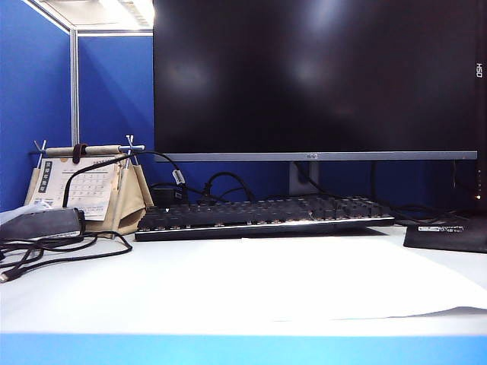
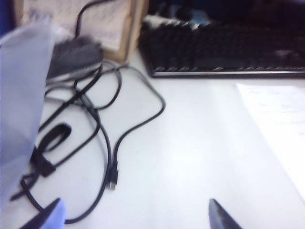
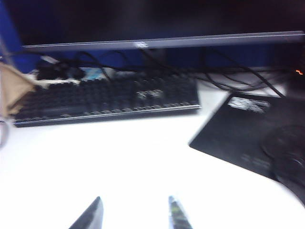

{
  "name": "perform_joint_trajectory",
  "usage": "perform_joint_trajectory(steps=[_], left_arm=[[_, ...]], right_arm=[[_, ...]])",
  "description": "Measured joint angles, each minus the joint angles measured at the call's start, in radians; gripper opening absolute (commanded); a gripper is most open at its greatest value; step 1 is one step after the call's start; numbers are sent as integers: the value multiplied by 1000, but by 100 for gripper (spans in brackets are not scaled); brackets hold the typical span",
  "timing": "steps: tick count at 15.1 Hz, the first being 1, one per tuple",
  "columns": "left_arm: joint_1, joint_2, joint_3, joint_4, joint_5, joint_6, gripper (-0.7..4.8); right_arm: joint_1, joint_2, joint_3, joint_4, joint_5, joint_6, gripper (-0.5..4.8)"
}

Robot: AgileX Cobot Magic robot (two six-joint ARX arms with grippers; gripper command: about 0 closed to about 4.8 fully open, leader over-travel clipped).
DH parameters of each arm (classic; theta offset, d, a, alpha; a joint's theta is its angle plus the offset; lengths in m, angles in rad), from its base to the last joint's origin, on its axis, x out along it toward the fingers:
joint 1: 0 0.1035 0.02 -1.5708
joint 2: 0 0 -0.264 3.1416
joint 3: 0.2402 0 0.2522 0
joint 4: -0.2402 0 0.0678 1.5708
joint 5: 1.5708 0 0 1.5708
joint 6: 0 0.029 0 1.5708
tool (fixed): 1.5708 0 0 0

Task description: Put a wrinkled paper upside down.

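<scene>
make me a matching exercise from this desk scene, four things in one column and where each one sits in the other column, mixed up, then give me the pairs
Things:
1. wrinkled paper
2. keyboard
3. desk calendar
4. mouse pad

Places, as the exterior view shows them:
A. far left of the desk, beside the blue partition
B. right edge of the desk
C. flat on the desk in front of the keyboard
D. under the dark monitor

Pairs: 1-C, 2-D, 3-A, 4-B
</scene>
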State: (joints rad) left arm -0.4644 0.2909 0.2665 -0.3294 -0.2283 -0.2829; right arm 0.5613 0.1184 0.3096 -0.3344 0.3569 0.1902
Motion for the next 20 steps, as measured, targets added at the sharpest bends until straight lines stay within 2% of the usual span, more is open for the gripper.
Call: perform_joint_trajectory(steps=[2, 4, 14, 15, 16, 17, 18, 19, 20], left_arm=[[0, 0, -64, 48, 0, -5, 395], [-1, 0, -92, 80, 0, -7, 395], [0, -2, -249, 168, -4, -10, 394], [0, -1, -251, 174, -3, -10, 394], [0, -1, -252, 178, -4, -10, 394], [0, -1, -253, 184, -4, -10, 392], [0, -1, -253, 184, -3, -10, 356], [0, -1, -253, 184, -4, -10, 236], [0, -1, -253, 183, -4, -10, 13]], right_arm=[[0, -105, -116, 10, 26, -1, 168], [0, -113, -171, 3, 26, -1, 168], [0, -114, -257, 24, 63, 0, 166], [0, -114, -257, 24, 63, 0, 143], [0, -114, -257, 24, 63, 0, 51], [0, -114, -257, 24, 63, 0, -6], [0, -114, -257, 24, 63, -2, -6], [0, -114, -257, 24, 62, 0, -6], [0, -114, -257, 24, 63, 0, -6]])
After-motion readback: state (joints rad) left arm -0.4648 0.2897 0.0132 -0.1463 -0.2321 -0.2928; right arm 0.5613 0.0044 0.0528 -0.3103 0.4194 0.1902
